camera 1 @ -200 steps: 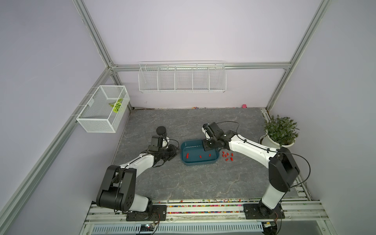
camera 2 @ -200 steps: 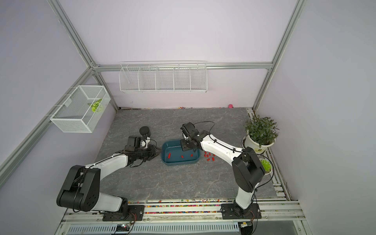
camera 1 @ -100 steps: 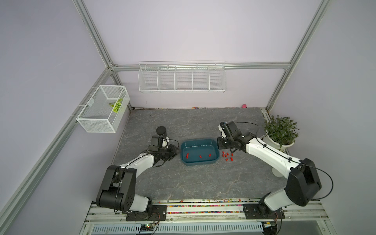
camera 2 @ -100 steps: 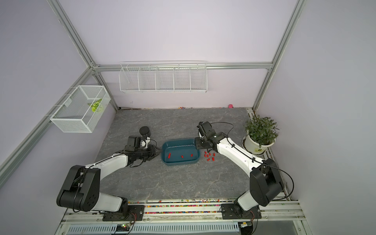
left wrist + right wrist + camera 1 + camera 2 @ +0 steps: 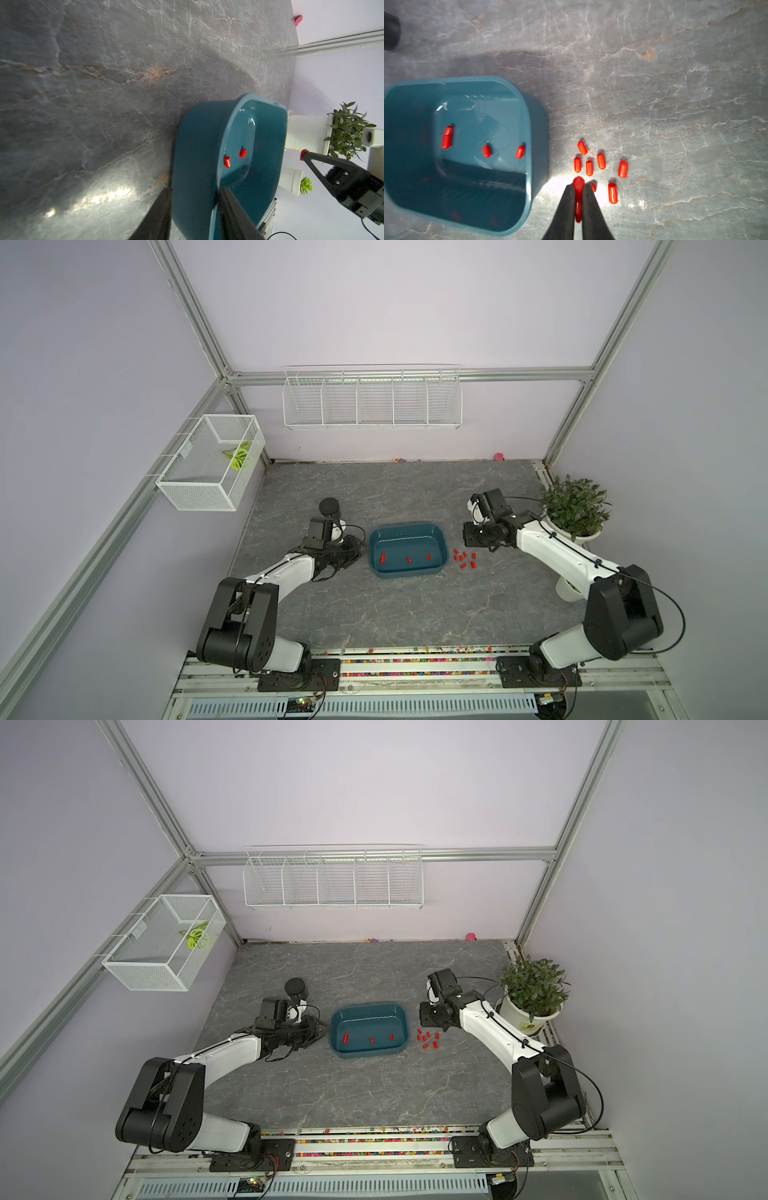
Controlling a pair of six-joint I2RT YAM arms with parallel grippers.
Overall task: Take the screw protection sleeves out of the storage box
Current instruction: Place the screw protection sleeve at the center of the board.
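Red plastic sleeves lie flat in three spots on the bare floor of the teal box, which sits about the middle of the grey worktop. One looks longer than the rest and may be two end to end; I cannot tell. A cluster of further sleeves lies on the worktop just beside the box's short wall, on the side toward the worktop's right edge. The right jaws hang over that cluster, closed on one sleeve pinched lengthwise between the tips. The left jaws straddle the box's opposite short wall, one finger inside and one outside, part open around it, which I take as steadying the box. The job looks well short of halfway. These sleeves are likely very light, smooth and round, so they should roll at a nudge and may squirt out of a hard pinch. Being hollow caps, they may also give a little. The best hold is probably across the middle of the body, tips low against the box floor. The sleeve nearest the wall leaves little room for a finger.
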